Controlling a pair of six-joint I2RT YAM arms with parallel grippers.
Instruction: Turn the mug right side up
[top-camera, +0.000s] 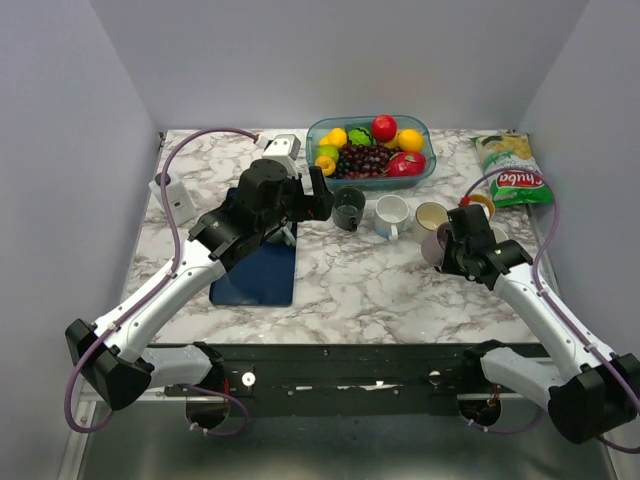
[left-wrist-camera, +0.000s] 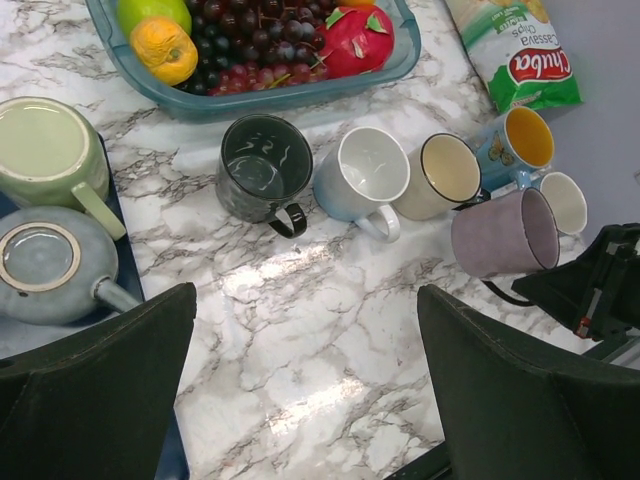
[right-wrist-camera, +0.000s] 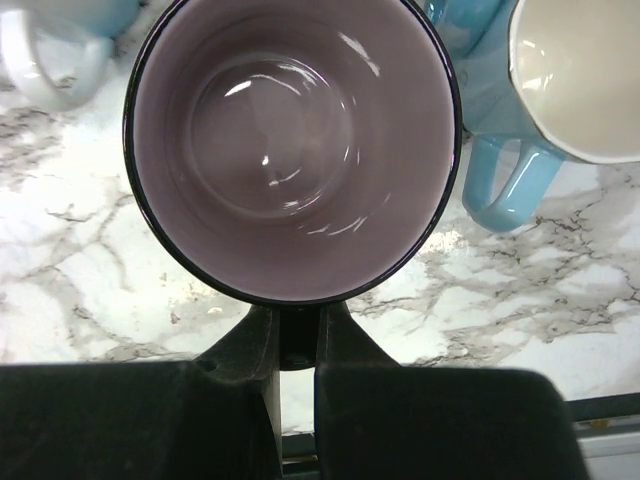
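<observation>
The right end effector (right-wrist-camera: 296, 345) is clamped on the dark handle of the mauve glazed ceramic mug (right-wrist-camera: 290, 150), whose mouth faces back along the fingers. The mug is tipped on its side, a pose that reads as partway to upright, and the handle grip lets the wrist roll it. Just beyond it stands a blue mug with a yellow inside (left-wrist-camera: 520, 140). Well to the left, the left end effector (left-wrist-camera: 305, 390) hangs empty with its fingers wide apart above the white-and-grey marbled table (left-wrist-camera: 300, 300), likely parked clear of the work. Plain pale walls (top-camera: 330, 60) enclose the table on three sides.
</observation>
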